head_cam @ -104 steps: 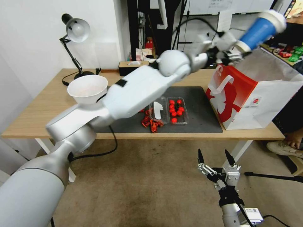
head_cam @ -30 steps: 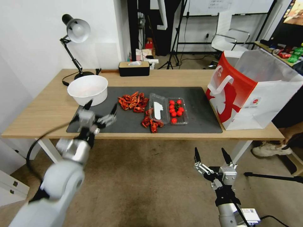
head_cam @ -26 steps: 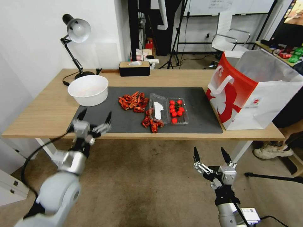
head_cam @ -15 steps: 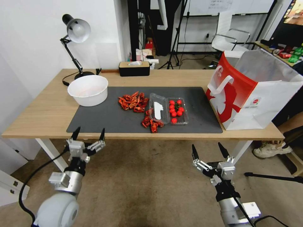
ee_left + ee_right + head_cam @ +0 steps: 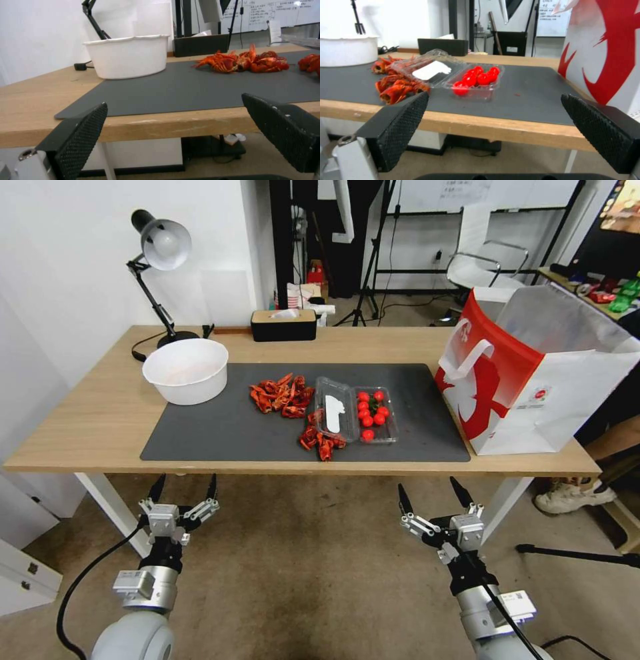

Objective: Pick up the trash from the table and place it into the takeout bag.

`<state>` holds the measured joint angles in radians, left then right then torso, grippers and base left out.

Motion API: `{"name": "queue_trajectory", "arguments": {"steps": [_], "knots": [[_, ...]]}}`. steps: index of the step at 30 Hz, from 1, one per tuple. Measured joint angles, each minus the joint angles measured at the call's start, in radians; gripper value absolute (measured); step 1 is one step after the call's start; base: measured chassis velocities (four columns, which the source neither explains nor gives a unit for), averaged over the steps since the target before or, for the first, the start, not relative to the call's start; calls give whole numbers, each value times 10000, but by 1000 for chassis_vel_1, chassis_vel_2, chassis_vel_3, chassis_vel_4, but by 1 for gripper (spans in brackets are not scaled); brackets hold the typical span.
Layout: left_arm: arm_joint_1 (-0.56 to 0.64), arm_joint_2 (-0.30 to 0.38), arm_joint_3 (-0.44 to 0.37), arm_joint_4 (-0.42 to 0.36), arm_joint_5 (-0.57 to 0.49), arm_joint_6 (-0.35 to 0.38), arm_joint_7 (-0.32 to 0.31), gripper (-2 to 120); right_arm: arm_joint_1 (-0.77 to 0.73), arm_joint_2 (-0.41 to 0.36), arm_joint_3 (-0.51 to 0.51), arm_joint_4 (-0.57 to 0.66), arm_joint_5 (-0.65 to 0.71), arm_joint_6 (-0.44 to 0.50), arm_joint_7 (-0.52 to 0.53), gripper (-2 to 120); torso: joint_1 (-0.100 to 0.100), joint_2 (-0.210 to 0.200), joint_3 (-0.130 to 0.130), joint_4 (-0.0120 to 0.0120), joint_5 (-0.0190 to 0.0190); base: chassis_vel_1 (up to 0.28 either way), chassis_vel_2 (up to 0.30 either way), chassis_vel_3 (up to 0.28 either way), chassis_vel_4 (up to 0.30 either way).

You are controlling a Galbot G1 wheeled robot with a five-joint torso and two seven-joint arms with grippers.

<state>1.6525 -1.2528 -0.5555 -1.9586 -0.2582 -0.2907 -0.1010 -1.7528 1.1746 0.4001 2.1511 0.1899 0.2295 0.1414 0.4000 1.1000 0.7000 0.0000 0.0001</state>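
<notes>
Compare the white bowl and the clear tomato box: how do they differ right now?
The white bowl is round, opaque and tall-walled; the clear tomato box is flat, rectangular and see-through. The bowl stands at the dark mat's far left corner, the box near the mat's middle. The box lies hinged open with red tomatoes inside; the bowl's contents are unclear. Both rest on the table.

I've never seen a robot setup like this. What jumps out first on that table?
The takeout bag, red and white, stands tall at the right end of the table, dwarfing everything else. On the dark mat lie bright red crayfish shells beside an open clear box of tomatoes, with a large white bowl to the left. In front of the table's front edge, the left gripper and right gripper are open.
</notes>
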Motion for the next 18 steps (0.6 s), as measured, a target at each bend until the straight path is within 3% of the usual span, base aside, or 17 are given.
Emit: {"name": "queue_trajectory", "arguments": {"steps": [18], "knots": [[110, -30, -113, -25, -2, -114, 105, 100, -6, 39, 0, -55, 183, 59, -203, 100, 0, 0, 0, 0, -1, 0, 0, 0, 0]]}}
